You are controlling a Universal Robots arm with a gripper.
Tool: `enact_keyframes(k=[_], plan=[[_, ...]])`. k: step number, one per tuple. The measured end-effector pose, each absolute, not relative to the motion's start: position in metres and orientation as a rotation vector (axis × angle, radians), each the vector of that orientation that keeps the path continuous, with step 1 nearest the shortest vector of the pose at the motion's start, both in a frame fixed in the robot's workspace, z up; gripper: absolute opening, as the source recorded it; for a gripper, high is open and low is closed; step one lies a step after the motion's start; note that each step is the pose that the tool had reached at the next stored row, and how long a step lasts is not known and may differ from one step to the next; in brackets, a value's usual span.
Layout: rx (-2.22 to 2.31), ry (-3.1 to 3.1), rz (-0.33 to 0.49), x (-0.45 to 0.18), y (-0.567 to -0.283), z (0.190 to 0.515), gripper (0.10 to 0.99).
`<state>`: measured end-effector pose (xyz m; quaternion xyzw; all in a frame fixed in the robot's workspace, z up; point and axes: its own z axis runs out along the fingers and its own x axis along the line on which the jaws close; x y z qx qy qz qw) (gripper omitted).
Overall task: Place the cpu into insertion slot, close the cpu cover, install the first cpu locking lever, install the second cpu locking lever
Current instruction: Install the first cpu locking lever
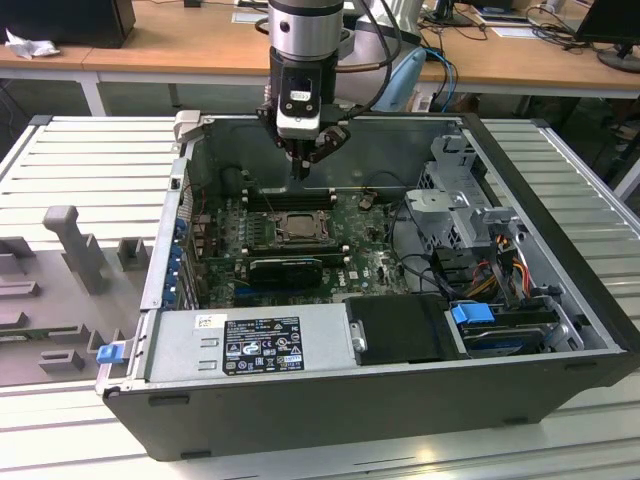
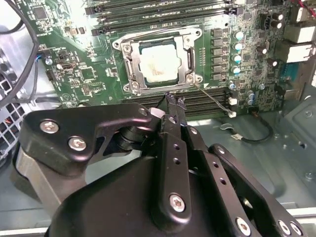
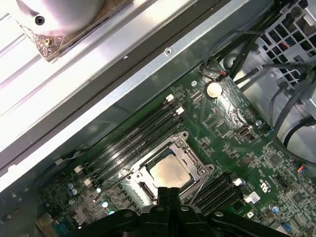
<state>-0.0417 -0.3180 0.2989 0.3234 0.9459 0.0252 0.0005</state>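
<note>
Opened case (image 1: 300,345), exterior view's centre: cpu (image 2: 157,64) was seated beneath lowered cpu cover (image 2: 188,49), gripper (image 1: 299,172) was pinched empty above, loose lever (image 2: 213,99) judged best pressed straight down.

No print here can be read. On the power supply (image 1: 180,350), along the near edge of the computer case (image 1: 350,415), a black label (image 1: 262,345) bears small white print and symbols, with a white sticker (image 1: 205,322) just beside it toward the exterior view's left. A white label (image 1: 298,100) sits on the arm (image 1: 305,30); white marks (image 3: 266,186) dot the circuit board (image 3: 232,148), and the cpu (image 2: 157,64) top looks too pale to tell any marking.
</note>
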Motion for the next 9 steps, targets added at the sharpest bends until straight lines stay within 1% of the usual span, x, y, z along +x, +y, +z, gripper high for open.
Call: enact_keyframes(k=[9], plan=[[0.888, 3.014, 0.079, -0.0417, -0.3180, 0.2989, 0.106]])
